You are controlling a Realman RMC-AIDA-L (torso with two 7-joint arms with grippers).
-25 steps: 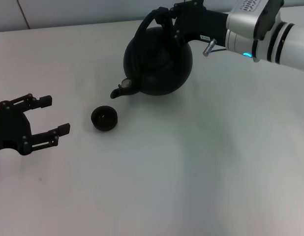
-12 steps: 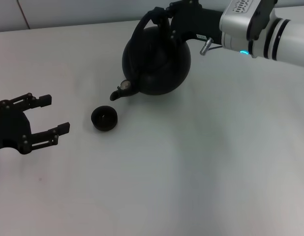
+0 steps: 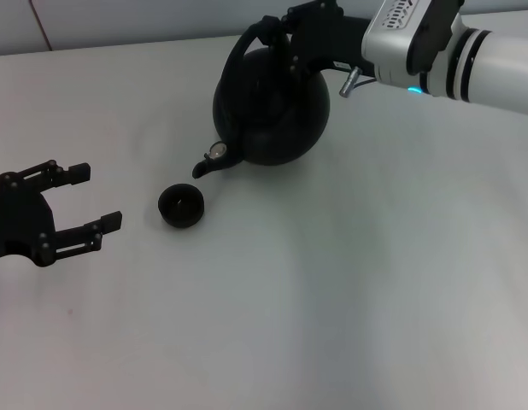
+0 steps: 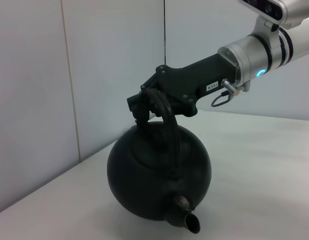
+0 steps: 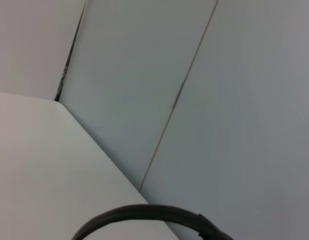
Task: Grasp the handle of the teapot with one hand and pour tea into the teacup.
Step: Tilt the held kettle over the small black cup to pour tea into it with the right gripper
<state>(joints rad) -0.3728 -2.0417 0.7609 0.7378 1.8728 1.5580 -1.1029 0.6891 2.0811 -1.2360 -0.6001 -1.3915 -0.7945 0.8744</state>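
One round matte-black teapot [image 3: 272, 107], spout tipped down.

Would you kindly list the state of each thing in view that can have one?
teapot: tilted, spout down toward the cup, lid on
handle: upright, gripped
teacup: upright on the table, untouched
right gripper: shut on the handle
left gripper: open, holding nothing, beside the teacup

Plain white tabletop [image 3: 332, 299] under soft even light, pale panelled wall [image 4: 94, 75] (dark vertical seams) behind.
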